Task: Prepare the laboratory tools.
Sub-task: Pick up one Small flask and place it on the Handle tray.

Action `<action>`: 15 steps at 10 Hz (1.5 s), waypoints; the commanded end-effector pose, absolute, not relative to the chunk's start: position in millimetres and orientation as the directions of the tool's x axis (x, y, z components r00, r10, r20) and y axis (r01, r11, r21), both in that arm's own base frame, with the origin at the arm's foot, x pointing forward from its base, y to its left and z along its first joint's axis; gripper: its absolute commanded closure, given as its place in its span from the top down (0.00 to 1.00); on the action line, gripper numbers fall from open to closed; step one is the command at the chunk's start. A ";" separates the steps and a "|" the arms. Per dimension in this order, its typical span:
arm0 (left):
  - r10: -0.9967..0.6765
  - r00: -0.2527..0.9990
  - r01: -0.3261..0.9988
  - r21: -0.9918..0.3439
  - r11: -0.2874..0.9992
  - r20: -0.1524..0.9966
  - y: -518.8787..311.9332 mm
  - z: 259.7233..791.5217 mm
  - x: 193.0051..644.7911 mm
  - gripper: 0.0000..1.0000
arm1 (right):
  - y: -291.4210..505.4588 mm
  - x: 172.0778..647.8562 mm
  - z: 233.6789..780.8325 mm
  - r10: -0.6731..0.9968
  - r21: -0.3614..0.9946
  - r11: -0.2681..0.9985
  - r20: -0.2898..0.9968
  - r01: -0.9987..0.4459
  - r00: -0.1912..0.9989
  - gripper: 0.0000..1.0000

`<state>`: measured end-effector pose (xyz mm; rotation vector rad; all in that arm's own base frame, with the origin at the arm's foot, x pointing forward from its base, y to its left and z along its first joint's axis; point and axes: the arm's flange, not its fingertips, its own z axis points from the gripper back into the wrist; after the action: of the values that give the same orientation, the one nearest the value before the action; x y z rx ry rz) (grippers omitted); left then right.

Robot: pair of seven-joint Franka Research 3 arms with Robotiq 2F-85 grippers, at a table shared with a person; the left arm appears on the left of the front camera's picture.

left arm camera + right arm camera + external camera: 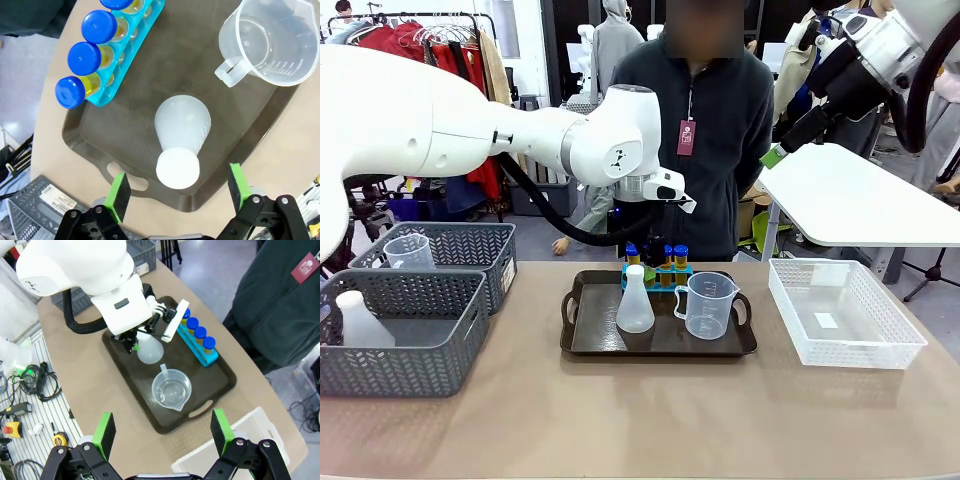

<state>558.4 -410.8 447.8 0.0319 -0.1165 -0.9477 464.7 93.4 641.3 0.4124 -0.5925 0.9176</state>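
flask (635, 303), beaker (709, 305), tubes (657, 257) seemingly racked

Front view: table viewed level, facing 12 o'clock. Left wrist view: tray (100, 130) seen from close above. Right wrist view: same tray (125, 372) seen from high.

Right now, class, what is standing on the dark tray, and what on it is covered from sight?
On the dark tray stand a white conical flask, a clear measuring beaker and a blue rack of blue-capped amber tubes. The front view has the flask and beaker hiding part of the rack.
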 end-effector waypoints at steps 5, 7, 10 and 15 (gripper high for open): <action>-0.812 0.576 0.809 0.081 0.583 0.089 -410.4 449.1 556.9 1.00 | 92.1 464.2 642.6 0.612 0.086 0.544 0.640 -0.835 0.464 1.00; -0.812 0.576 0.809 0.081 0.583 0.089 -410.4 449.1 556.9 1.00 | 92.1 464.2 642.6 0.612 0.086 0.544 0.640 -0.835 0.464 1.00; -0.812 0.576 0.809 0.081 0.583 0.089 -410.4 449.1 556.9 1.00 | 92.1 464.2 642.6 0.612 0.086 0.544 0.640 -0.835 0.464 1.00; -0.850 0.523 0.852 -0.014 0.523 0.065 -404.2 475.3 531.8 1.00 | 92.1 464.2 642.6 0.612 0.086 0.544 0.640 -0.835 0.464 1.00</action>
<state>543.9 -415.0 457.8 -0.0115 -0.0696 -0.9823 464.8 93.4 641.3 0.4124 -0.5924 0.9176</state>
